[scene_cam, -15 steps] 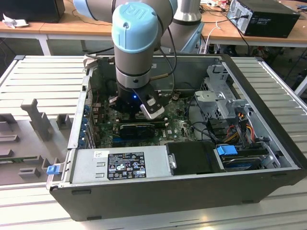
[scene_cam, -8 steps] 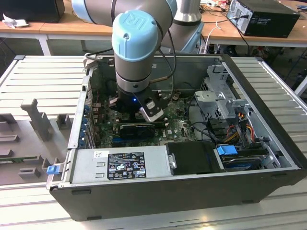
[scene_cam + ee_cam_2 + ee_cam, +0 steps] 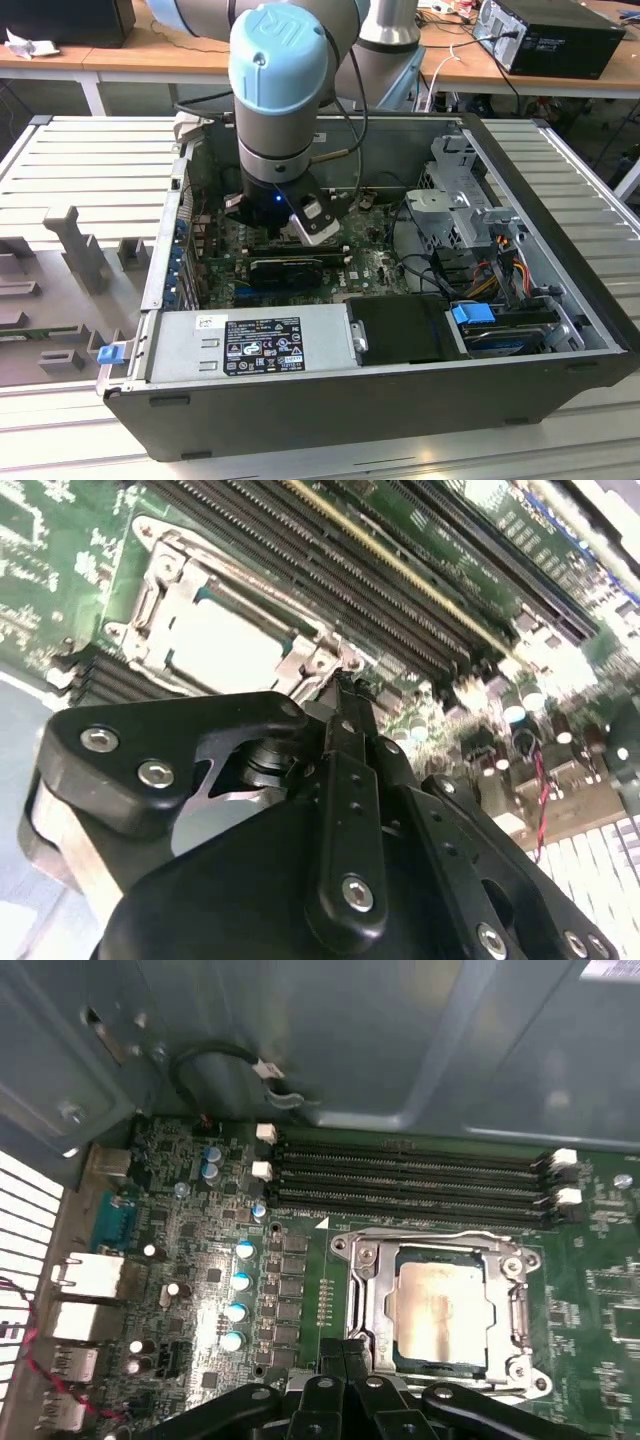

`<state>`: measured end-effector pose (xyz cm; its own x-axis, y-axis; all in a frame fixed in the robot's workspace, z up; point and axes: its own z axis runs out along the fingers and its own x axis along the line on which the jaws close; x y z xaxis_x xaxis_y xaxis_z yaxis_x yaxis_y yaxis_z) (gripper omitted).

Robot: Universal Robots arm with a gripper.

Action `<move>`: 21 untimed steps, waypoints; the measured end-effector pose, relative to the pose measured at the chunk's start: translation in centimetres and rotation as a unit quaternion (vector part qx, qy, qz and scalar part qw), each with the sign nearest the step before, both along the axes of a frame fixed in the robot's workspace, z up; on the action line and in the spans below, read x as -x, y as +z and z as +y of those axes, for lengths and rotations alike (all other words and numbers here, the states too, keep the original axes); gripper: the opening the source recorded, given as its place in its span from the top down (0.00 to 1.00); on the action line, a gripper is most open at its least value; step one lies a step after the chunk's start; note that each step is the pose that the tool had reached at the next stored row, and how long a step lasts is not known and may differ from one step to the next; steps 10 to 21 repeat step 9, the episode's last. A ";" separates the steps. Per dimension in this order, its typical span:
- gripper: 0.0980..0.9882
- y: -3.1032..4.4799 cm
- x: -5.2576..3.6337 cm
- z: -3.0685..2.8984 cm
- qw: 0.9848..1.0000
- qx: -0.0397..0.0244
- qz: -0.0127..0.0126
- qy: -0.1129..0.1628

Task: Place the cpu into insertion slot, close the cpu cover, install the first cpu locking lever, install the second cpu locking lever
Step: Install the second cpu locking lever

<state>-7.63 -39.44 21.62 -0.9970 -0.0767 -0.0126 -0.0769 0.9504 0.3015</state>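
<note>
A: Where is the arm working?

B: In the exterior view the arm is reaching down into the open computer case (image 3: pixel 560 300), which is lying on its side on a slatted tabletop (image 3: pixel 90 170). The arm's wrist is hanging over the green motherboard (image 3: pixel 365 268), behind the long black expansion card (image 3: pixel 290 268).

A: Where is the cpu sitting?

B: The cpu (image 3: pixel 438 1308) is lying flat inside the insertion slot (image 3: pixel 400 1355), its pale silver top facing up. In the second wrist view it is appearing as a bright square (image 3: pixel 215 645) within the same socket (image 3: pixel 285 640).

A: And the cpu cover?

B: The cpu cover (image 3: pixel 365 1295) is lying down over the socket, its metal frame bordering the chip, which is showing through the central opening. In the second wrist view the frame (image 3: pixel 150 590) is surrounding the bright chip on all visible sides.

A: How is the pincer standing?

B: The pincer (image 3: pixel 340 685) is closed, with the black fingers pressed together into a single narrow tip and nothing between them. That tip is resting at the edge of the cover frame, on the side away from the memory slots (image 3: pixel 410 1175). In the first wrist view the pincer (image 3: pixel 350 1352) is meeting the socket surround at that same edge.

A: What is lying beside the socket?

B: The four long black memory slots are running parallel, just beside the socket, and a row of capacitors (image 3: pixel 240 1295) is standing near it.
</note>
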 end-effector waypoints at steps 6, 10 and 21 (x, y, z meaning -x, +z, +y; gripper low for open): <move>0.99 2.08 0.00 0.10 1.000 0.002 0.000 0.000; 0.99 2.10 0.00 0.09 1.000 0.002 0.000 0.000; 0.99 2.10 0.00 0.09 1.000 0.002 0.000 0.000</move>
